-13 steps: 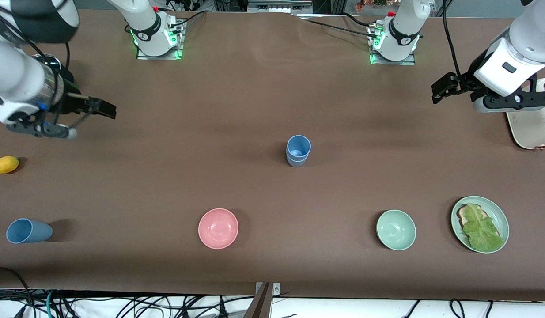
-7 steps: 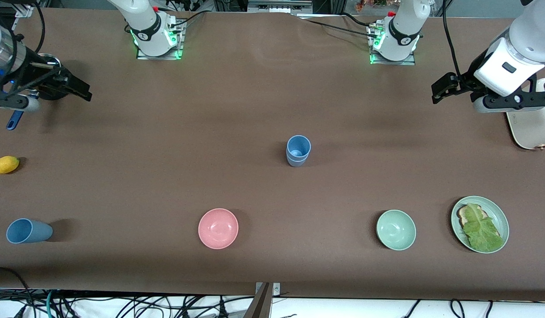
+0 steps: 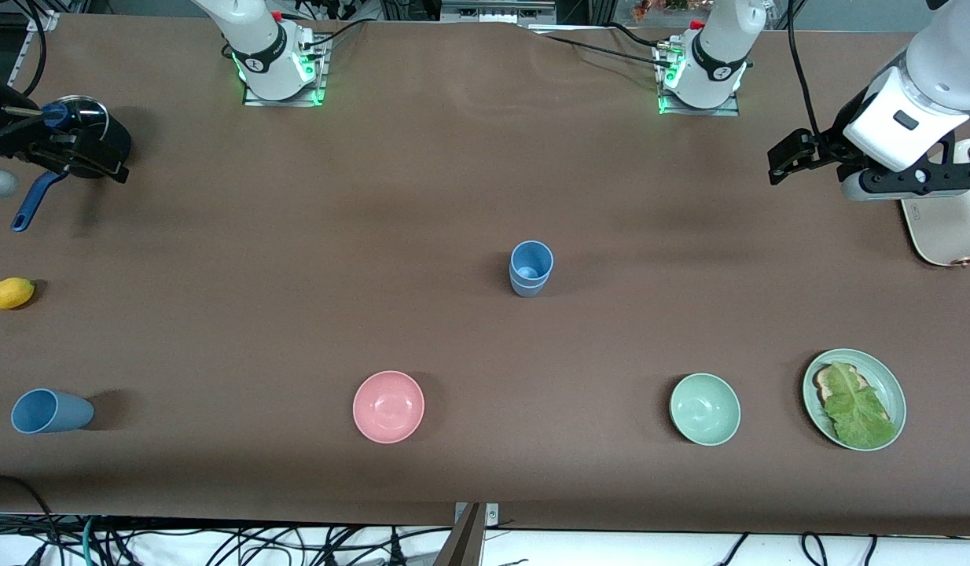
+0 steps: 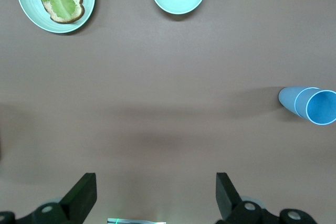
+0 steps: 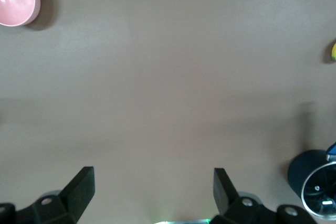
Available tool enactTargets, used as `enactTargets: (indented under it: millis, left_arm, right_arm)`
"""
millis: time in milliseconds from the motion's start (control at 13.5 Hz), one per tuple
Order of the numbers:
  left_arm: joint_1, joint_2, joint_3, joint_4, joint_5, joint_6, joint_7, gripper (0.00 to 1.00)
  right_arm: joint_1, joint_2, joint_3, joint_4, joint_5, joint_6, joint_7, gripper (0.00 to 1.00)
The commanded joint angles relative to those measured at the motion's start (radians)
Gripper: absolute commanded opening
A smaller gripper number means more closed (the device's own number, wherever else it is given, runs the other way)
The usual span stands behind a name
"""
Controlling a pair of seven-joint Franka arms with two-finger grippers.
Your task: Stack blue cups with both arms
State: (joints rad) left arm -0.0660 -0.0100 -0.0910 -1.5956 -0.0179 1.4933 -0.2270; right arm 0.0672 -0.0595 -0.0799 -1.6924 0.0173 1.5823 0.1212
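Observation:
Two blue cups, one nested in the other, stand upright mid-table; the left wrist view shows the pair too. A single blue cup stands near the front edge at the right arm's end. My left gripper hangs open and empty over the left arm's end of the table, its fingers wide apart above bare cloth. At the edge of the front view, my right gripper is over a dark pot, open with nothing between its fingers.
A pink bowl, a pale green bowl and a green plate of toast and lettuce sit along the front. A yellow fruit and a dark blue-handled pot are at the right arm's end. A cream appliance lies under the left arm.
My right arm has drawn back toward its end of the table, its gripper now over the dark pot. The left arm and all the cups have stayed put.

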Motion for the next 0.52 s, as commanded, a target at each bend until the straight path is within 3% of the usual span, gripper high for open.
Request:
enactTargets:
  millis: [0,445]
  left_arm:
    - [-0.002,-0.01,0.004,-0.001,-0.01,-0.008,0.017,1.0]
    - [-0.003,-0.01,0.004,0.002,-0.004,-0.007,0.017,1.0]
  right_arm:
    - [0.002,0.017,0.005,0.02,-0.011,0.021,-0.014,1.0]
    - [0.002,0.02,0.009,0.02,-0.011,0.021,-0.012,1.0]
